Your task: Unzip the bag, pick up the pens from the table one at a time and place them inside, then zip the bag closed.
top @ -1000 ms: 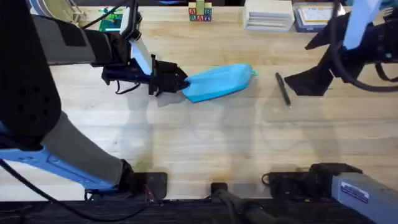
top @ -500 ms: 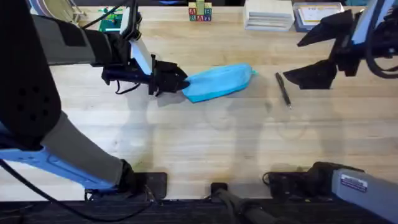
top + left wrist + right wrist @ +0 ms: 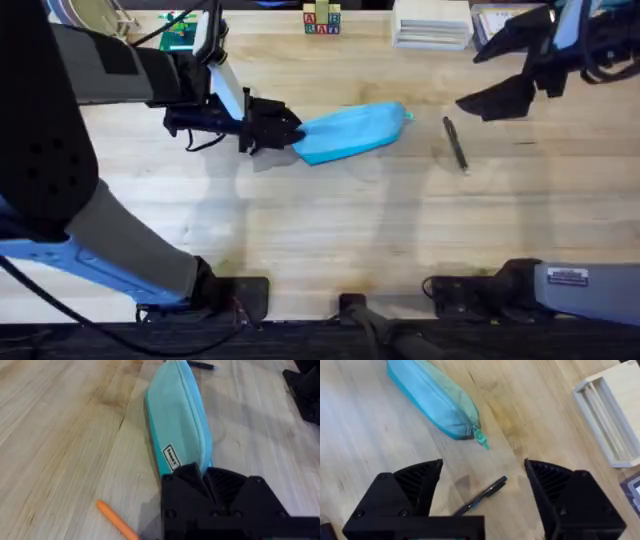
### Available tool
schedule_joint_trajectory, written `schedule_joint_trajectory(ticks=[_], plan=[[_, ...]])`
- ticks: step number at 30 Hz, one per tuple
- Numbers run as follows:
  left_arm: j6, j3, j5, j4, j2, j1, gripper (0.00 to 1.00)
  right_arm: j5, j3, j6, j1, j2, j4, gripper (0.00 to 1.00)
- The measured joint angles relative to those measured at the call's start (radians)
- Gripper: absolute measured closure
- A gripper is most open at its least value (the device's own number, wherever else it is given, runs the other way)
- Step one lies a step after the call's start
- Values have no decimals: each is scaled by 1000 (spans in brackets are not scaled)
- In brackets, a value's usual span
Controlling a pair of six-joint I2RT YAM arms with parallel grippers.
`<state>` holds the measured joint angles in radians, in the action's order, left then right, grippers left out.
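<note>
Clamped on one end of the bag (image 3: 350, 131) is the left gripper (image 3: 283, 128). Right gripper (image 3: 505, 72) is held wide open above the black pen (image 3: 455, 144).

There is one blue bag (image 3: 352, 131) on the bench (image 3: 330, 220). There are two pens: one black pen (image 3: 455, 144) and one orange pen (image 3: 116, 520).

A white slotted box (image 3: 432, 24) sits at the far edge; coloured letter blocks (image 3: 321, 20) stand left of it.
</note>
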<state>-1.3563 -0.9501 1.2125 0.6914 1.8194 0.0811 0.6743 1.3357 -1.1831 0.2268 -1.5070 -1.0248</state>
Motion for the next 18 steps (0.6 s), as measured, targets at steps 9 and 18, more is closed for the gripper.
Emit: schedule_joint_trajectory(ticks=[9,18], plan=[[0,0,0,0,0,0,959,0,70,-74,0,-75,-85,11],[0,0,0,0,0,0,959,-5,72,-139,0,-151,-114,10]])
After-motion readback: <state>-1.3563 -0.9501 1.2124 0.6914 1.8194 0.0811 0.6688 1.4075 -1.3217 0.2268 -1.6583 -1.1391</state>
